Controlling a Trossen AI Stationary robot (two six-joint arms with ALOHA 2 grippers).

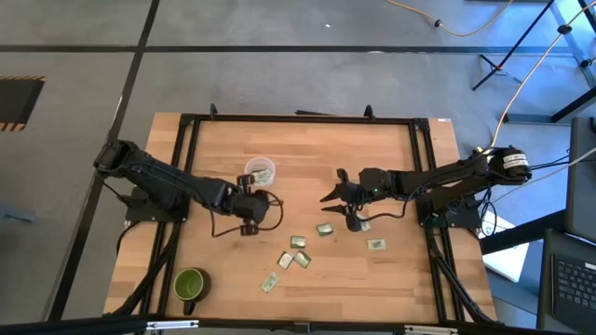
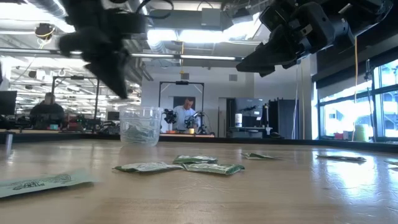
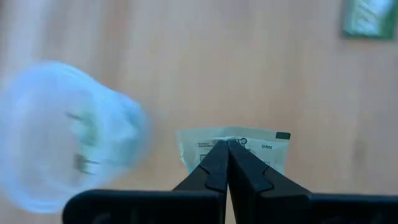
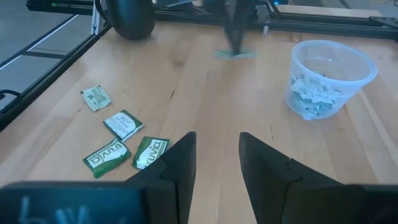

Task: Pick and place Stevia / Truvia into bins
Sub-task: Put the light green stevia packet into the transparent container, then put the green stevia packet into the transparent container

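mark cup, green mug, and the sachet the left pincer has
cup (image 4: 329, 81): right wrist view, on its clear side wall.
green mug (image 1: 190, 284): high view, on its rim.
sachet (image 3: 264, 144): left wrist view, on the white paper beside the shut left pincer (image 3: 227, 144).

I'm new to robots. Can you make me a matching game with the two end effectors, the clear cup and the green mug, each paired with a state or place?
Things:
1 left end effector
2 right end effector
3 clear cup
4 green mug

States:
A open, holding nothing
B sachets inside
C near the table edge, on the left arm's side
D shut on a sachet

Pairs: 1-D, 2-A, 3-B, 4-C
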